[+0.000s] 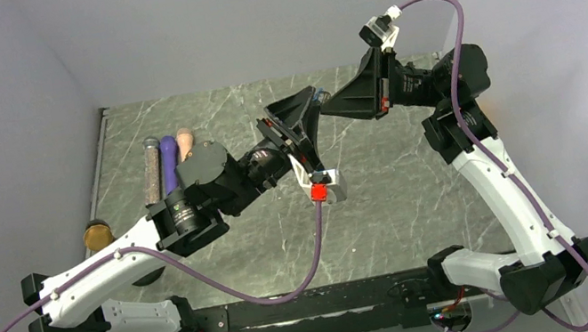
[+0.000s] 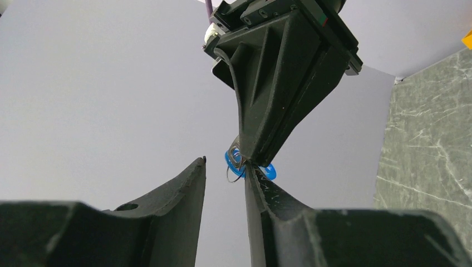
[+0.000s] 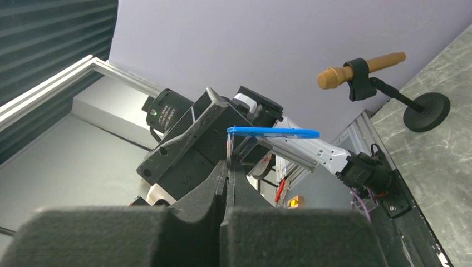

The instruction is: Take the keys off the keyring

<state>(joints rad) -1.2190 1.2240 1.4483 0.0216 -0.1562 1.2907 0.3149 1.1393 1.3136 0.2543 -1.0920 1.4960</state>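
Grey marble table (image 1: pixel 421 190), lilac walls (image 1: pixel 247 11) | right claw (image 3: pixel 229 162) clamped, seemingly pinching blue keys (image 3: pixel 273 133) | left claw (image 2: pixel 225 164) parted, empty

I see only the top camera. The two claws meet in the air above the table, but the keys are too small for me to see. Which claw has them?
Observer: The right claw does. Its wrist view shows it shut on the keys, with a flat blue head sticking out at its tip.
Operator: Does the left claw grip them too?
Observer: No. In its own wrist view the left claw is open, with a clear gap, and the keys sit just off its tips.
Operator: Can you see the keyring?
Observer: Yes. The keyring is a thin wire loop that hangs beside the blue heads at the right claw's tip.
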